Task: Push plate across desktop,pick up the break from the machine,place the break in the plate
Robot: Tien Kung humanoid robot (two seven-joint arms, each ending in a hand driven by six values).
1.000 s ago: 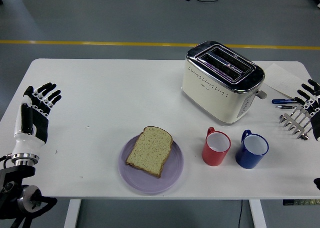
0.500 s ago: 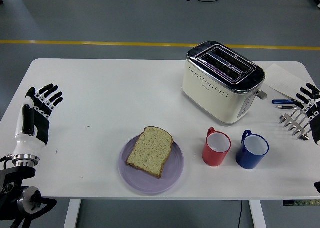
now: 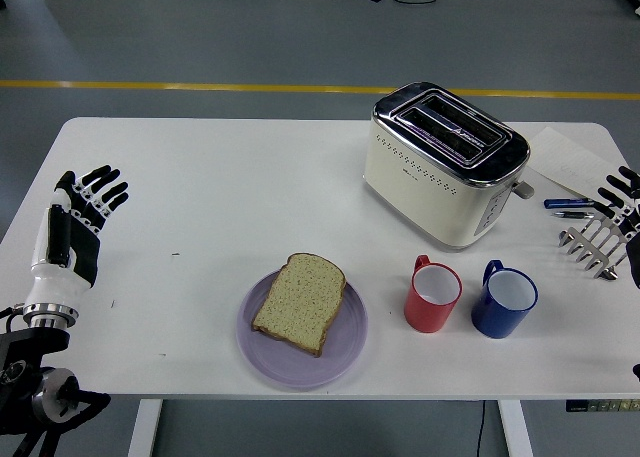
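A slice of bread (image 3: pixel 299 302) lies flat on a purple plate (image 3: pixel 340 355) near the table's front edge, left of centre. A cream and chrome toaster (image 3: pixel 445 164) stands at the back right with both slots empty. My left hand (image 3: pixel 78 221) is upright at the table's left edge, fingers spread, holding nothing, well left of the plate. My right hand (image 3: pixel 623 199) shows only partly at the right edge, fingers spread and empty, far from the toaster and plate.
A red mug (image 3: pixel 432 295) and a blue mug (image 3: pixel 504 299) stand right of the plate, in front of the toaster. A silver rack (image 3: pixel 590 245), pens (image 3: pixel 567 207) and a sheet of paper (image 3: pixel 567 159) lie at the far right.
My left hand has barely moved. My right hand has barely moved. Bread, plate and toaster have not moved.
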